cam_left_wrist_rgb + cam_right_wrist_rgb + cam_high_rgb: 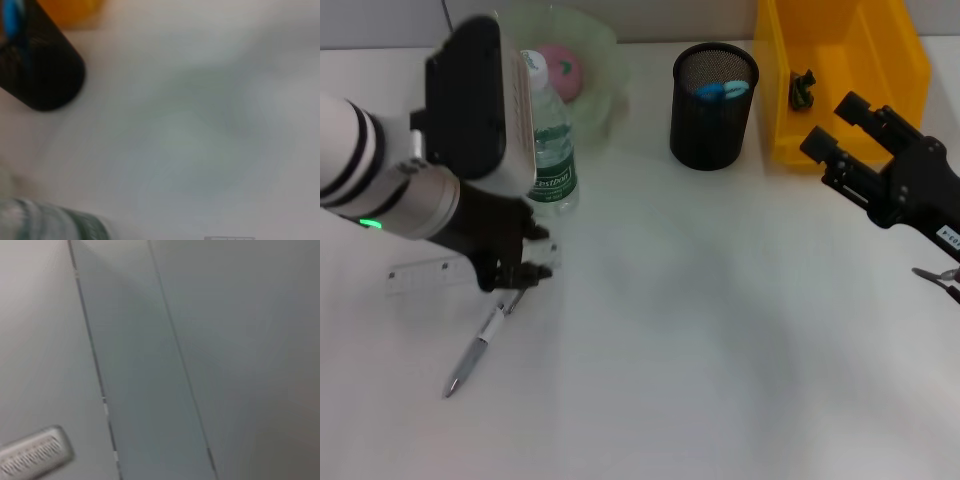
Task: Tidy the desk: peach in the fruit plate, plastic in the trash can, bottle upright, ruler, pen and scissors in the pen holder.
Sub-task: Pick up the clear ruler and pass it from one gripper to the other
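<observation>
We note the left gripper [520, 262] low over the white desk [720, 350] near its left edge, its black fingers [533, 272] down at the right end of the clear plastic ruler [425, 273], which lies flat. Whether the fingers are clamped on the ruler or merely beside it we cannot tell. The silver pen [475, 350] lies flat on the desk just toward the near edge from that gripper, its upper end touching or almost touching the fingers.

The clear plastic water bottle with a green label [550, 140] stands upright just behind the left arm, toward the far left corner. Behind it sits the pale green translucent fruit plate [595, 60] with the pink peach [560, 70] inside.

At the far edge near the middle stands the black mesh pen holder [713, 105], something blue showing inside. Just beside it, toward the far right corner, is the yellow plastic bin [900, 60], with a small dark object [803, 90] in it.

The right gripper [835, 125] hangs above the desk near the right edge, in front of the yellow bin, its black fingers spread and holding nothing. A pair of scissors [940, 278] shows partly at the right edge.

The left wrist view shows the pen holder [45, 75] and the bottle [50, 220], both blurred.
</observation>
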### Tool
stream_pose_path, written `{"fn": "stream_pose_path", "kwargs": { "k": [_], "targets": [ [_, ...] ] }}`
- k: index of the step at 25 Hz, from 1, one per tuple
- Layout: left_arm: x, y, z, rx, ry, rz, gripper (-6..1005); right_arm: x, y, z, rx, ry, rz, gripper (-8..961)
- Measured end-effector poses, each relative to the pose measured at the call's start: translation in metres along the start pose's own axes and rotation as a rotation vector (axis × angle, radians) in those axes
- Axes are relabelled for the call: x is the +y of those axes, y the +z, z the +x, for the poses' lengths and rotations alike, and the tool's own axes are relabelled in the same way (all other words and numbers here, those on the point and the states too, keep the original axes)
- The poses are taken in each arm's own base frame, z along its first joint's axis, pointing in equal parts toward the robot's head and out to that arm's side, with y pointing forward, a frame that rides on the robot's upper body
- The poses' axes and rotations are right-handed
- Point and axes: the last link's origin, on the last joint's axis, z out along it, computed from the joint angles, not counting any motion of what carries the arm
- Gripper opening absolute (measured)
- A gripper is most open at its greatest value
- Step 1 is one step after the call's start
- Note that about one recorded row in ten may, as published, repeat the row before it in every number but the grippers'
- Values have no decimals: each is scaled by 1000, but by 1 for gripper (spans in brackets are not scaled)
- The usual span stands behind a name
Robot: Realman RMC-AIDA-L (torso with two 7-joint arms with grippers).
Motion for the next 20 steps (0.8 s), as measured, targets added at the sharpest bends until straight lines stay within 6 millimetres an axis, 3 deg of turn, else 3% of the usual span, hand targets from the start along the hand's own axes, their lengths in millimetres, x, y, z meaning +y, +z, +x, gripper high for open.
{"fn": "stream_pose_path", "kwargs": {
  "k": [2,11,20],
  "targets": [
    [-1,-5,2,25,-8,11,394,-3,-1,0,-2,0,23,753],
    [-13,-55,5,438,-174,58,398,-3,-4,1,0,-13,35,754],
    [-10,-79,1,696,-230,80,402,-5,-4,-1,16,29,10,753]
  ]
}}
